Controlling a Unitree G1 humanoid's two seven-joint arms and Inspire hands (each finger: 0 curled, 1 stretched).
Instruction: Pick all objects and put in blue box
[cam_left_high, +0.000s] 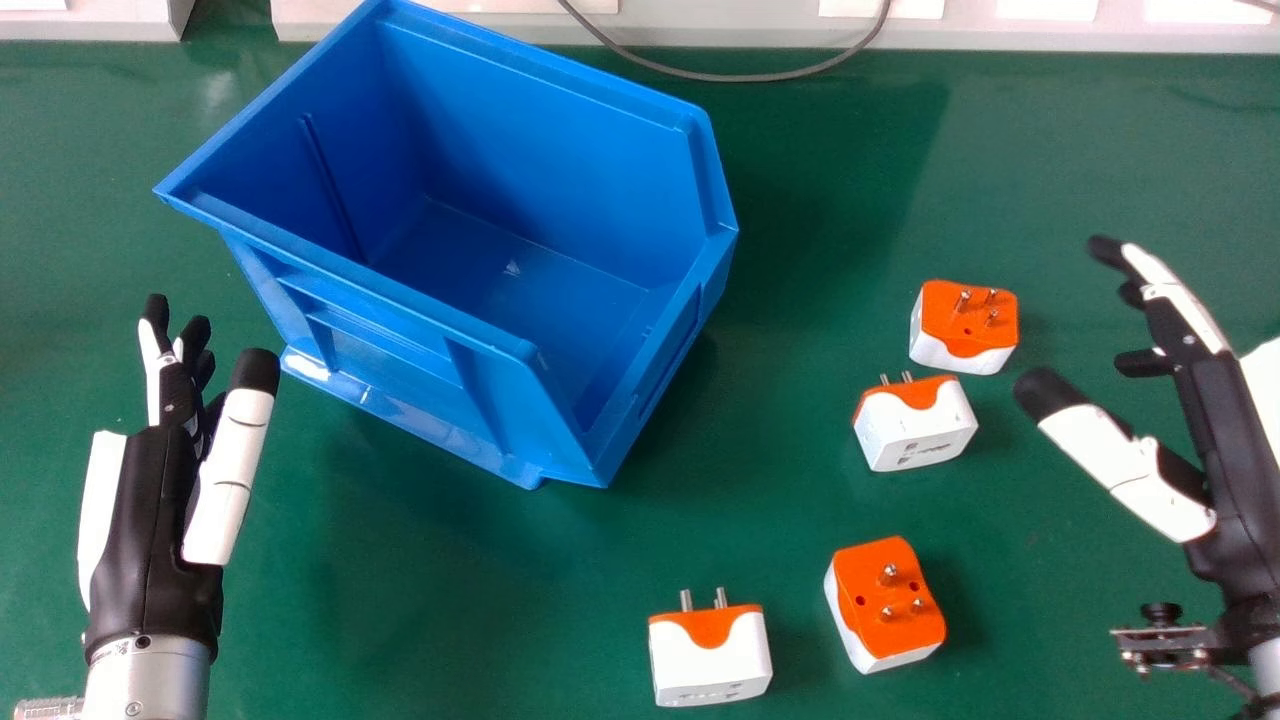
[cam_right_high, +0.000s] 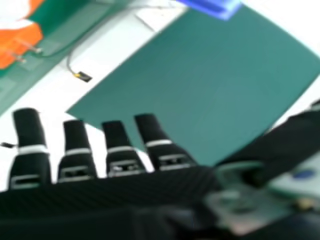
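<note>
The robot's left hand (cam_left_high: 150, 500) is open at the left, beside the blue box (cam_left_high: 455, 330), which looks empty inside. My right hand (cam_left_high: 1215, 430) stands open at the right edge, holding nothing; in the right hand view the hand (cam_right_high: 120, 150) has its fingers extended. Between box and right hand lie orange and white plug adapters: one with pins up (cam_left_high: 965, 325), one just in front of it (cam_left_high: 915, 420), a pins-up one (cam_left_high: 885, 605) nearer the front, and one (cam_left_high: 710, 650) at the front middle. The right hand view also catches an adapter (cam_right_high: 22, 42) and the blue box (cam_right_high: 215, 6).
A green mat (cam_left_high: 420, 600) covers the table under everything. Along the back edge run pale panels (cam_left_high: 730, 30), with a grey cable (cam_left_high: 740, 77) looping over them onto the mat. Bare mat separates the left hand from the front adapters.
</note>
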